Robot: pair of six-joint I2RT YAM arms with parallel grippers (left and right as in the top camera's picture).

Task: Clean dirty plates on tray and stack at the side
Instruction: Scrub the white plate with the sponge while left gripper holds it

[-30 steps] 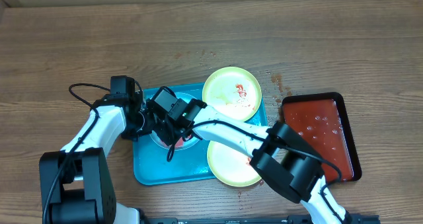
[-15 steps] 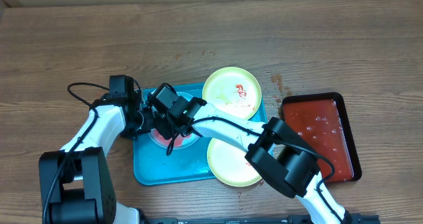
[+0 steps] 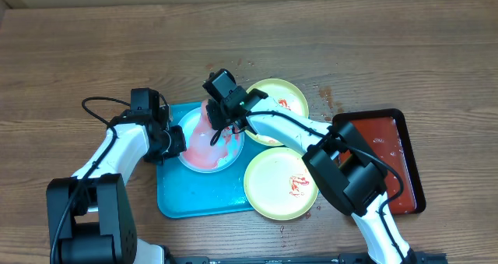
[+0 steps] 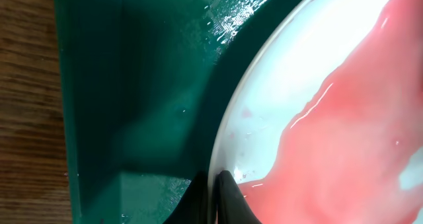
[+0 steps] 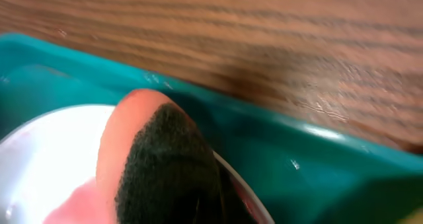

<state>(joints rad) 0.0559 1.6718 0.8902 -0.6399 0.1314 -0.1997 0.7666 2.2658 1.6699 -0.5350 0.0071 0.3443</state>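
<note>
Left arm (image 3: 117,151): the left jaws are clamped on the near rim of the pale blue-white round plastic plate (image 3: 220,153). The left wrist view shows them pinched together on that edge only, a thin hold. The plate lies to the right of these jaws, inside the large turquoise rectangular plastic tray (image 3: 187,200), and a wet pink-red film covers most of its face. Whether it lies flat or is lifted at the held edge cannot be told.

Right arm (image 3: 288,132): the right jaws are closed on a pink sponge with a dark scouring face (image 5: 165,164). It points down at the far rim of the same plate, about a quarter-turn round from the left jaws.

To the right of the right jaws, a lime-green-rimmed round plate (image 3: 289,114) sits over the tray's far corner, under the right arm. A second lime-green-rimmed plate (image 3: 276,186) bearing a red smear overhangs the tray's right edge. Further right, apart from the tray, a dark red black-rimmed tray (image 3: 377,155) sits on the wooden surface (image 3: 311,38).

Assessment: wiping is under way on the first plate; nothing is stacked.

Risks:
- Sponge pressure could lever the slick rim out of the thin pinch.
- A stroke toward the rim could push film onto the tray.
- The right arm could catch the plate beneath it and tip it off the corner.
</note>
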